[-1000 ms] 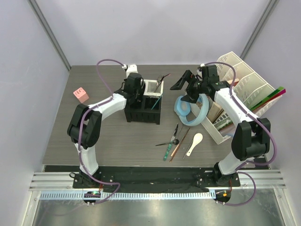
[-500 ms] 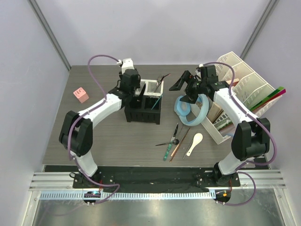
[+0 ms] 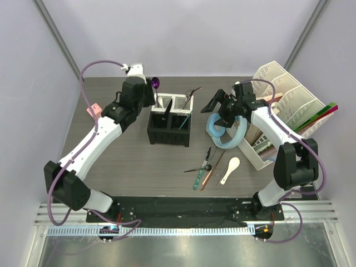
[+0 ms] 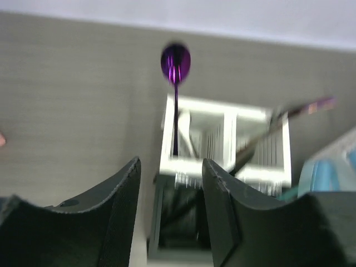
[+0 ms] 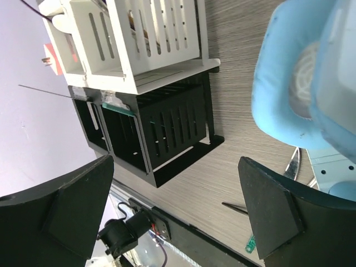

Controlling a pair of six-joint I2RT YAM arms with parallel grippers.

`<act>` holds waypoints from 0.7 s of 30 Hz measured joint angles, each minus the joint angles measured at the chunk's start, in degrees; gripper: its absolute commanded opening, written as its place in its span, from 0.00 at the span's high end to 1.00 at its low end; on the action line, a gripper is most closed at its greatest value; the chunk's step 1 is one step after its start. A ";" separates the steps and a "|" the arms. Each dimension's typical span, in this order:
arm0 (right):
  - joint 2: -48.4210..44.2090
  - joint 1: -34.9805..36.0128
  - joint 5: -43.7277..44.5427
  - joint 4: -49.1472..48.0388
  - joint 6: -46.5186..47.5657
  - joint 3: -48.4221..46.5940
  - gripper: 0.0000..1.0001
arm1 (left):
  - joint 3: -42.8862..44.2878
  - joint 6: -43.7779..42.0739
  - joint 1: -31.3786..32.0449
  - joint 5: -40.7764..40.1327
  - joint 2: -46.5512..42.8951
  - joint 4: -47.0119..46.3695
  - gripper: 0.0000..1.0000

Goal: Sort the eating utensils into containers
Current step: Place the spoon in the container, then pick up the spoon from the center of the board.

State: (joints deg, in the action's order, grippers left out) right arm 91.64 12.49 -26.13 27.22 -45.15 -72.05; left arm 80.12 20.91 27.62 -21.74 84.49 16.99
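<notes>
Two claws: the left claw (image 3: 149, 95) had its jaws partly apart with nothing between them; the right claw (image 3: 216, 109) was spread wide and also empty.
One caddy: the black caddy (image 3: 167, 136) stood mid-counter (image 3: 122, 161) toward the far edge, with two white-rimmed compartments on its far side and black ones on its near side.
Five pieces in the caddy: the purple spoon (image 3: 156, 83) stood upright, bowl up, with a small white spoon in the far-left white-rimmed compartment. The purple fork (image 3: 192, 93) leaned out of the far-right white-rimmed one toward the right edge. The black knife (image 3: 168, 109) tilted near the middle and a teal-green piece (image 3: 185, 119) stood on the right side; which compartments held them could not be told.
Loose utensils: one white soup spoon (image 3: 230, 169), one green-patterned piece (image 3: 197, 179), brown chopsticks (image 3: 213, 168) and a dark slim piece (image 3: 206, 159) lay clustered by the near edge, right of the middle. The slim sticks could not be counted surely.
Spoon and left claw: the spoon stood just beyond the fingertips, straight ahead in the wrist view, not touching.
Caddy and right claw: the claw hung to the caddy's right, apart from it, over the light blue ring (image 3: 229, 142).
Others: one white rack (image 3: 289, 100) along the right edge; one pink block (image 3: 95, 112) by the left edge.
</notes>
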 measured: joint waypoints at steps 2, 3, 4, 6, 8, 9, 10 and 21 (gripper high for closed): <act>0.00 0.15 0.57 0.15 -0.24 0.28 0.00 | -1.79 1.03 0.94 1.90 -2.86 5.60 0.53; 0.00 0.22 0.81 0.09 -0.33 0.28 0.00 | -2.23 1.53 1.46 2.78 -3.65 8.33 0.54; -0.02 0.31 1.18 0.02 -0.44 0.28 0.00 | -2.86 1.92 2.25 3.69 -4.15 10.23 0.55; -0.04 0.61 2.25 -0.15 -0.83 0.28 0.00 | -5.33 2.36 4.26 5.14 -4.81 12.46 0.55; -0.09 0.94 3.04 -0.42 -1.42 0.28 0.00 | -9.11 1.77 8.28 6.19 -5.07 13.31 0.55; -0.11 1.07 3.15 -0.59 -1.79 0.28 0.01 | -11.06 1.05 10.91 6.97 -4.98 13.73 0.55; -0.11 1.22 3.19 -0.79 -2.14 0.28 0.00 | -12.68 0.44 13.70 7.89 -4.52 14.36 0.55; -3.58 2.40 3.56 -1.07 -3.26 -2.43 0.00 | -12.66 -10.01 22.18 21.92 15.26 15.78 0.55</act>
State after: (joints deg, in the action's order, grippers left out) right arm 88.05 14.90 -22.57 26.15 -48.40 -74.48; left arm 67.46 10.90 49.80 0.19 99.74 32.77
